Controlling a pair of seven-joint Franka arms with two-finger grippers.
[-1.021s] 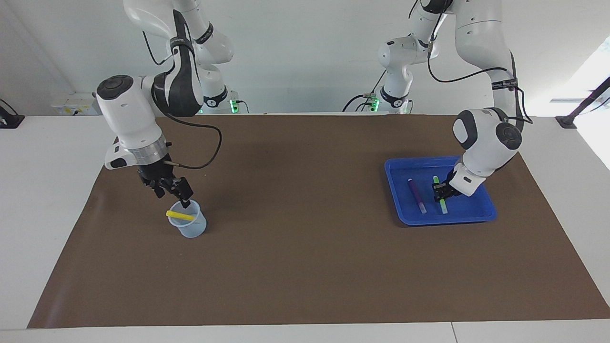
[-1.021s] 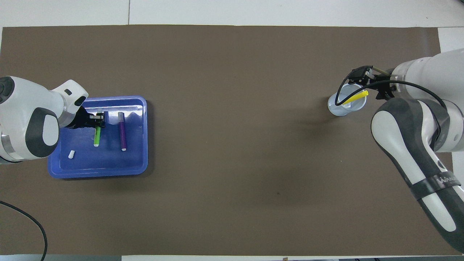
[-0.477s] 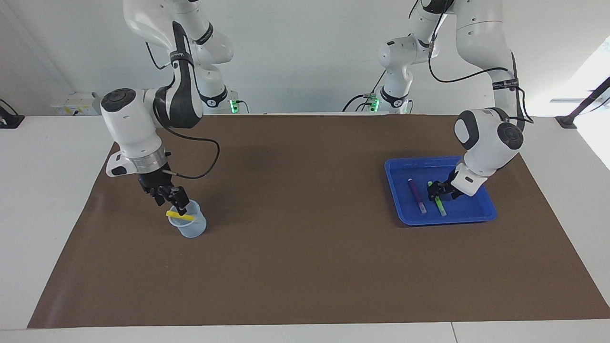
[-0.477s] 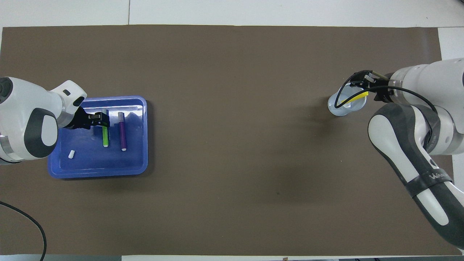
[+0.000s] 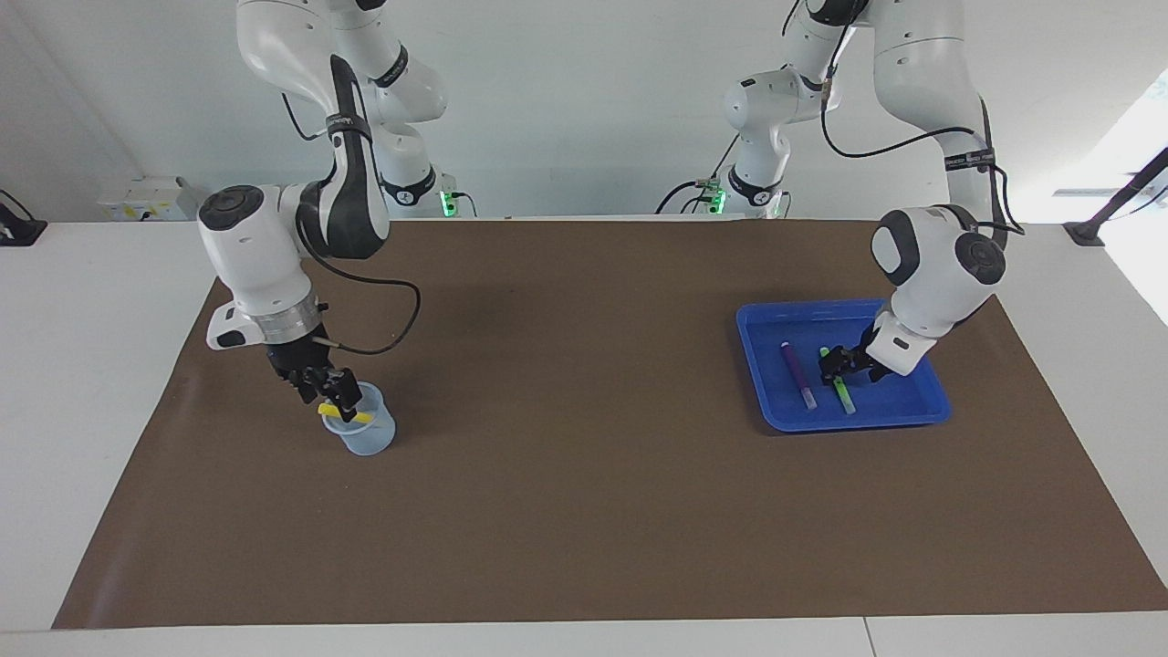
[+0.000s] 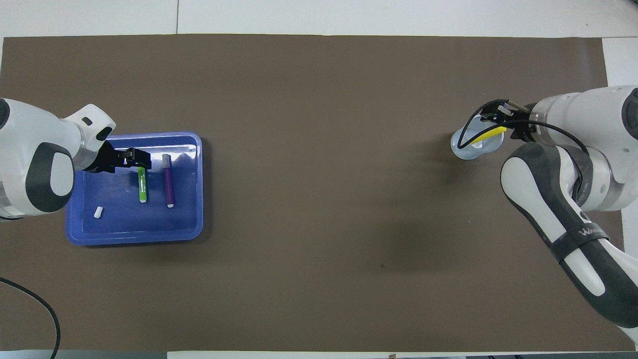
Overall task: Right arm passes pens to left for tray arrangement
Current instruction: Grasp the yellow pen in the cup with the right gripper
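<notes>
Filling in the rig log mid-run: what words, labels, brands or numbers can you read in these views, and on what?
"WA": white letters on the dark band round the right arm, overhead view; the rest cannot be read.
Black strap on the left arm, facing view: white print, too small to read.
Purple pen, green pen, yellow pen, tray, cup: no lettering shows.

Plain white wall point(image 5: 566, 100), white table point(image 5: 82, 383), brown mat point(image 5: 584, 511), bright window point(image 5: 1141, 137)

Bright, even light, soft shadows, glare on the tray point(image 6: 197, 149).
</notes>
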